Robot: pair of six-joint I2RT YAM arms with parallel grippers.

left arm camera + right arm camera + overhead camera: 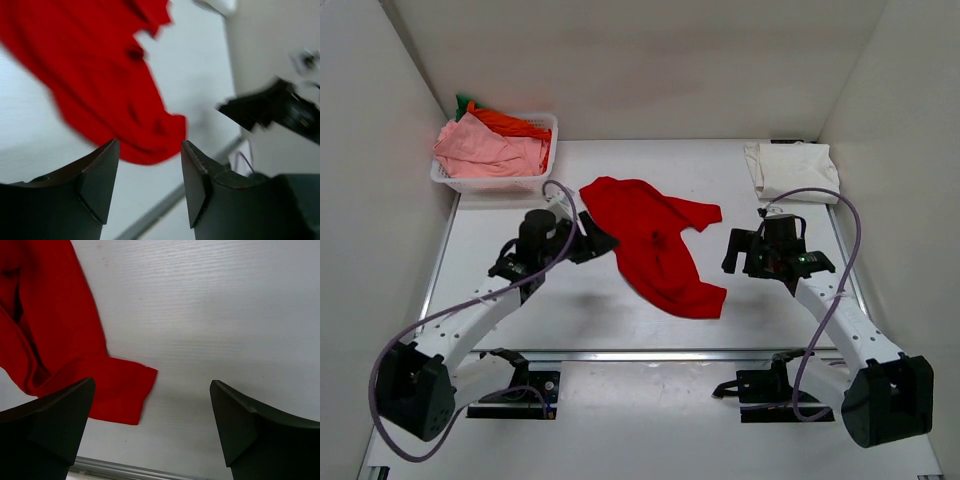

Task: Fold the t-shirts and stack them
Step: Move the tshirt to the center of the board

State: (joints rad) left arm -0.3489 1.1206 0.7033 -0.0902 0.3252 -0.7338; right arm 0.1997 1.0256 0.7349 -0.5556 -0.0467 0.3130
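A bright red t-shirt (655, 240) lies crumpled and spread in the middle of the table. My left gripper (597, 243) hovers at its left edge, open, with nothing between its jaws. In the left wrist view the red t-shirt (100, 75) lies just beyond the left gripper (150, 142). My right gripper (733, 253) stands open to the right of the shirt, apart from it. The right wrist view shows the right gripper (152, 381) over bare table, with the red t-shirt (50, 340) at the left. A folded cream-white t-shirt (792, 170) rests at the back right.
A white lattice basket (490, 183) at the back left holds a pink t-shirt (485, 150), an orange one (510, 123) and a green one (463, 101). A metal rail (650, 355) runs along the table's near edge. White walls close in the left, back and right.
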